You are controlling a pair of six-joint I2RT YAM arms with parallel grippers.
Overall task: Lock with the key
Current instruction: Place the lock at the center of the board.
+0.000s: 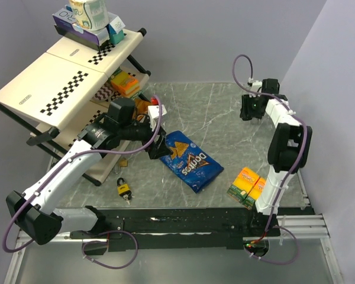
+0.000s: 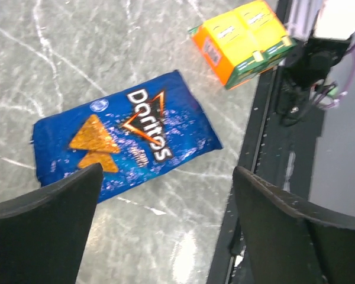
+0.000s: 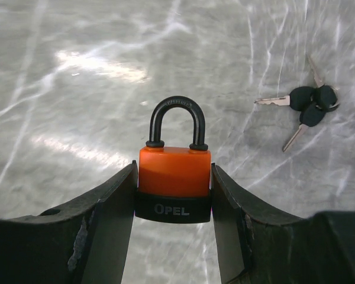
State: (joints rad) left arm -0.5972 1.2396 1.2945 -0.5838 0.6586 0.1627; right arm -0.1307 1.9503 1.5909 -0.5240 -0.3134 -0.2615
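Marble table | left arm stretched, jaws wide | right jaws grip padlock

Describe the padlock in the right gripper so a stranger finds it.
On the marble table, look to the far right corner, at the right gripper. It clamps an orange OPEL padlock; the other padlock, by the left arm, is yellow.

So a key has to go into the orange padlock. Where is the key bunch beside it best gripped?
On the key bunch, probably the clustered black heads, coming straight down: it lies flat on the table, the heads are its bulkiest part, and the thin blades splay outward.
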